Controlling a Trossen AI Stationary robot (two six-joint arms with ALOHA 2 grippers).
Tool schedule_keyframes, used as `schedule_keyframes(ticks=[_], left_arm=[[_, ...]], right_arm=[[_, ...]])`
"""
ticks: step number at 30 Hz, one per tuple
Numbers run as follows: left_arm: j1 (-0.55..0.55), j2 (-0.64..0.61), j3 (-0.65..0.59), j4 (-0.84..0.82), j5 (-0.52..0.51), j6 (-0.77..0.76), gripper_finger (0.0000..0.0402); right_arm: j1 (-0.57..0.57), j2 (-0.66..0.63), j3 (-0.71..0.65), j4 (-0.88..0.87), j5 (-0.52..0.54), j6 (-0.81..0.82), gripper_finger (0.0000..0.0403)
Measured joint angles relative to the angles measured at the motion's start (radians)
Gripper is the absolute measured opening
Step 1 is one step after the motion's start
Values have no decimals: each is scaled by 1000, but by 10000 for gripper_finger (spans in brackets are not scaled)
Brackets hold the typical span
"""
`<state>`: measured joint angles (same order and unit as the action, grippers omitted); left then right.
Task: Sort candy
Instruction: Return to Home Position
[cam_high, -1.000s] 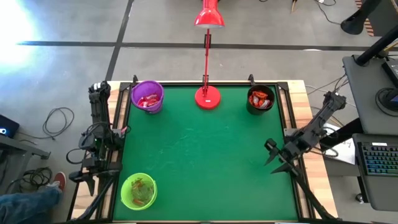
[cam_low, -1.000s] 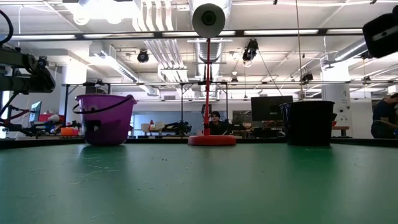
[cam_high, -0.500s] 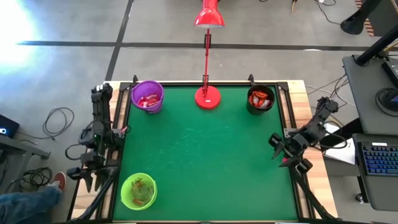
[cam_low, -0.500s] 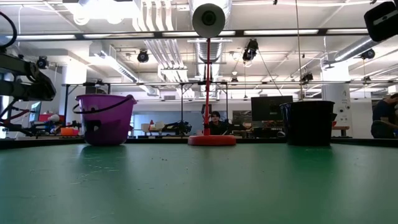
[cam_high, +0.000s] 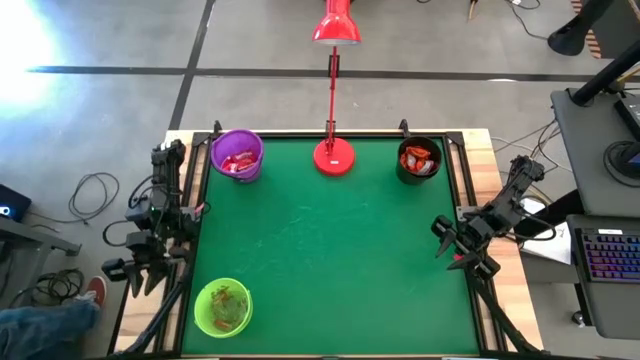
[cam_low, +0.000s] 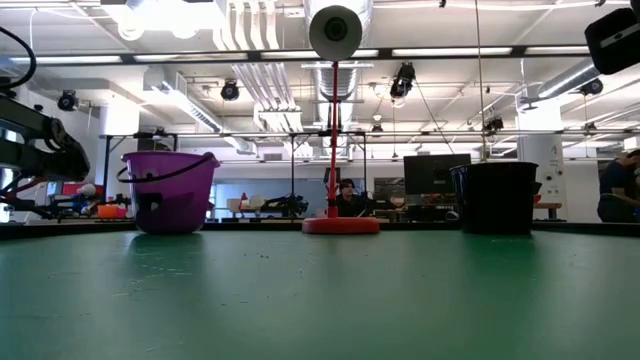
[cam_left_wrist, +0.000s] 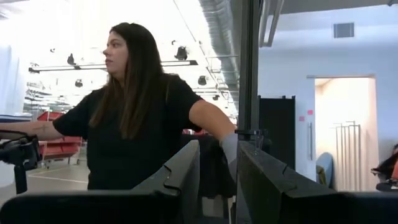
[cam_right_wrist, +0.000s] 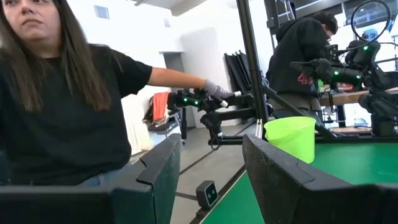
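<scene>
The candy lies in three cups on the green table (cam_high: 330, 260). The purple cup (cam_high: 237, 155) at the far left holds red and white pieces. The black cup (cam_high: 418, 160) at the far right holds orange-red ones. The green cup (cam_high: 222, 306) at the near left holds orange ones. My left gripper (cam_high: 128, 271) hangs open beyond the table's left edge, near the green cup, with nothing between its fingers (cam_left_wrist: 180, 168). My right gripper (cam_high: 455, 248) stands open at the table's right edge, also with nothing in it (cam_right_wrist: 211, 149).
A red lamp stands with its base (cam_high: 333, 156) at the table's far edge, between the purple and black cups. A person in a black shirt (cam_left_wrist: 134, 124) stands beyond the table's left side. The green middle of the table is bare felt.
My left gripper has drawn back from the table's left edge and tipped its fingers upward. My right gripper has pulled back a little toward the table's right edge and tipped upward, then kept still. Both stay open. The cups have not moved.
</scene>
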<state>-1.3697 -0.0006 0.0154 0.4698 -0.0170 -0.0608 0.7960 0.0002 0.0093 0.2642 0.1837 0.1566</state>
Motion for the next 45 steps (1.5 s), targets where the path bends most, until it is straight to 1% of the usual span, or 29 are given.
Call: schedule_keyframes(ticks=[14, 45], left_arm=[[0, 0, -5, -6, 0, 0, 91], [0, 42, 3, -7, 1, 0, 91]], right_arm=[[0, 28, 0, 1, 0, 0, 169], [0, 28, 0, 1, 0, 0, 169]])
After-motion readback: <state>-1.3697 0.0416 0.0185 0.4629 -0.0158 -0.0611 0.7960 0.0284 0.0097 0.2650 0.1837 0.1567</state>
